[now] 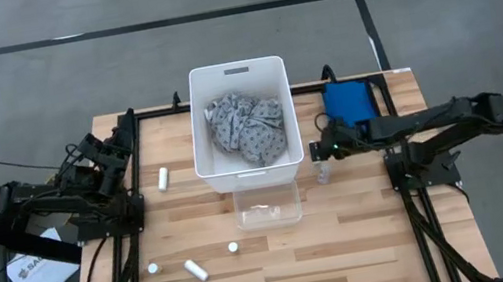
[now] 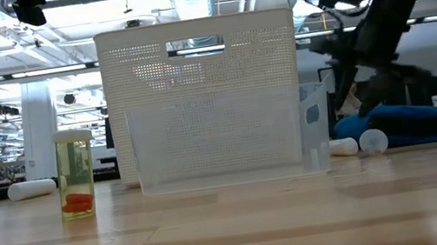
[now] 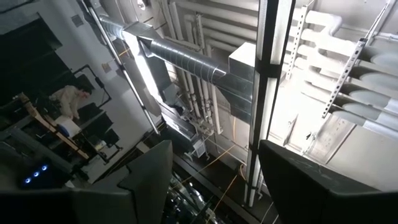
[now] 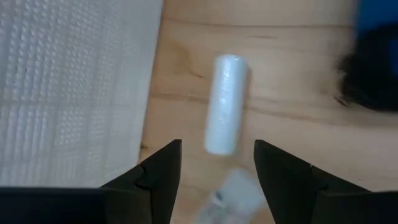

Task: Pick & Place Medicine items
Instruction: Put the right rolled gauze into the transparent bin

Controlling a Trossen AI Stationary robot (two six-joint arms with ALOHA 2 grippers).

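A white bin (image 1: 202, 139) holds grey cloth (image 1: 248, 129); beside it, seemingly, a blue pouch (image 1: 347, 100).
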